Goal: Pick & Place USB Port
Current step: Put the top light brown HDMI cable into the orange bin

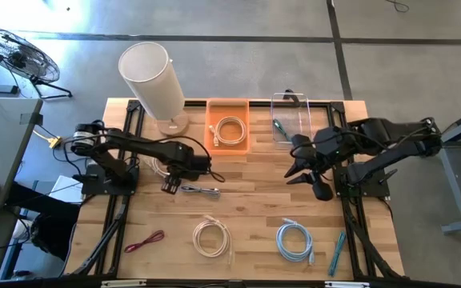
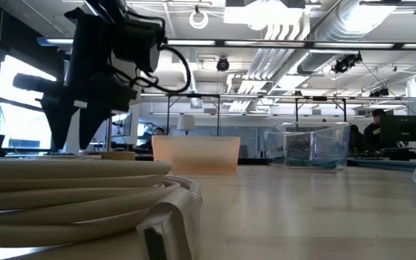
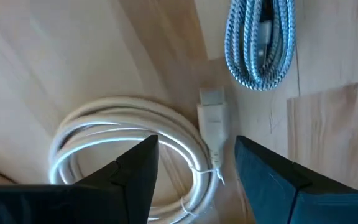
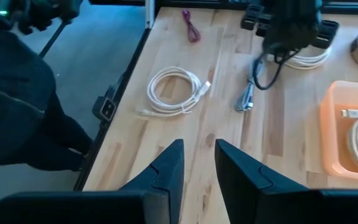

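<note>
Left gripper [image 1: 171,185] is held low over the wooden table [image 1: 254,212], near the middle of the left half, pointing down. Its claw is released: in the left wrist view the two fingers [image 3: 135,171] are seen spread apart with nothing gripped between them. A grey cable [image 1: 201,190] is laid flat on the table just beside this gripper, toward the centre, and apart from the fingers. A loose white cable [image 1: 159,166] is partly covered by the left arm.

The orange bin [image 1: 213,136] is placed at the far edge of the table, near the middle, with a coiled white cable [image 1: 230,130] inside. The clear bin [image 1: 302,108] is set just to its right, with a teal cable [image 1: 278,126] in it. A white cylindrical lamp [image 1: 152,76] is stood left of the orange bin.

Along the near edge, from left to right, are seen a red cable [image 1: 145,240], a coiled white USB cable [image 1: 211,238], a coiled blue braided cable [image 1: 294,241] and a second teal cable [image 1: 336,252]. The loose white cable's USB plug [image 3: 212,115] is shown in the left wrist view, with the grey cable beyond it. In the low view the white coil [image 2: 71,189] fills the foreground.

Right gripper [image 1: 309,181] is parked over the right half of the table, well apart from the grey cable. Its fingers [image 4: 166,168] are only slightly parted and nothing is held
</note>
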